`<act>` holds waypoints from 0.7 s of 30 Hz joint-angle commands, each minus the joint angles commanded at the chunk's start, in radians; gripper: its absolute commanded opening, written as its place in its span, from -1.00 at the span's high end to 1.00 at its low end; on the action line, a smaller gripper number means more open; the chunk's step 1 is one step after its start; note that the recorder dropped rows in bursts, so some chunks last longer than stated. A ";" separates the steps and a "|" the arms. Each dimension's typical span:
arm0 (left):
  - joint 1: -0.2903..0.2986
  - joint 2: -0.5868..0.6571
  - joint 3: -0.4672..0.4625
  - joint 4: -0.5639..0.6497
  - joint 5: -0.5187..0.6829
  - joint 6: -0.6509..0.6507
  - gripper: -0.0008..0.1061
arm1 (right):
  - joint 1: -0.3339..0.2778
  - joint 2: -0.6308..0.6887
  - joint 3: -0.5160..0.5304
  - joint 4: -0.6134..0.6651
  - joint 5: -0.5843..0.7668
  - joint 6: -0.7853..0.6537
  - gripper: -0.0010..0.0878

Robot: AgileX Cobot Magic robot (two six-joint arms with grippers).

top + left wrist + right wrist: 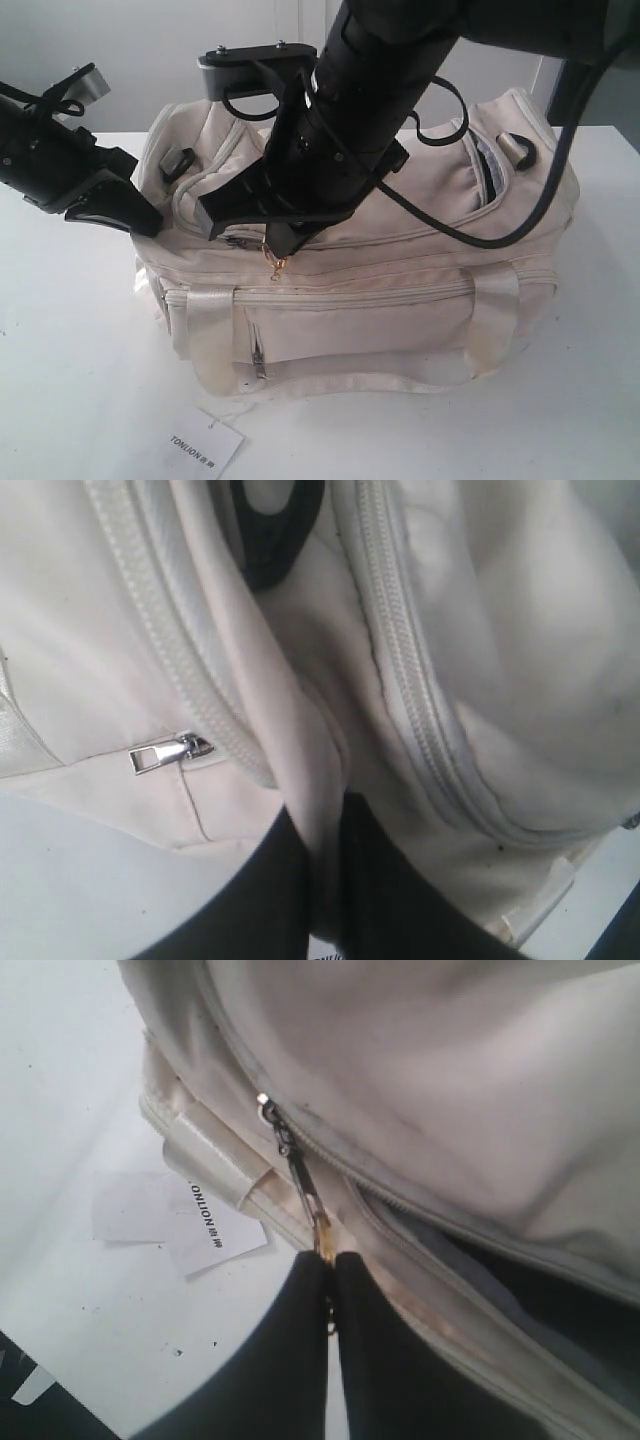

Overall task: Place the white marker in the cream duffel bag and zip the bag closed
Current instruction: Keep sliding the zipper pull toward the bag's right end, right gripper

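Right gripper pinches shut on the gold zipper pull of the cream duffel bag, whose zip gapes beside its jaws. Left gripper clamps a fold of the bag's fabric between its jaws.

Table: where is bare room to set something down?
Bare table left and front right of the cream duffel bag. Paper tag takes front left; left gripper and right gripper, on the zip pull, crowd the bag.
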 joint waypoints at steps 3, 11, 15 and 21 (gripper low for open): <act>0.000 0.000 0.000 0.000 0.000 0.002 0.99 | 0.000 0.000 0.000 -0.002 0.002 0.000 0.98; 0.000 0.000 0.000 0.002 0.000 0.028 0.99 | 0.000 -0.005 0.000 -0.108 0.058 0.050 0.98; 0.000 0.000 0.000 0.015 0.000 0.028 0.99 | -0.004 -0.050 0.000 -0.135 0.062 0.058 0.98; 0.000 0.000 0.000 0.021 0.002 0.028 0.99 | -0.098 -0.105 0.000 -0.135 0.083 0.058 0.98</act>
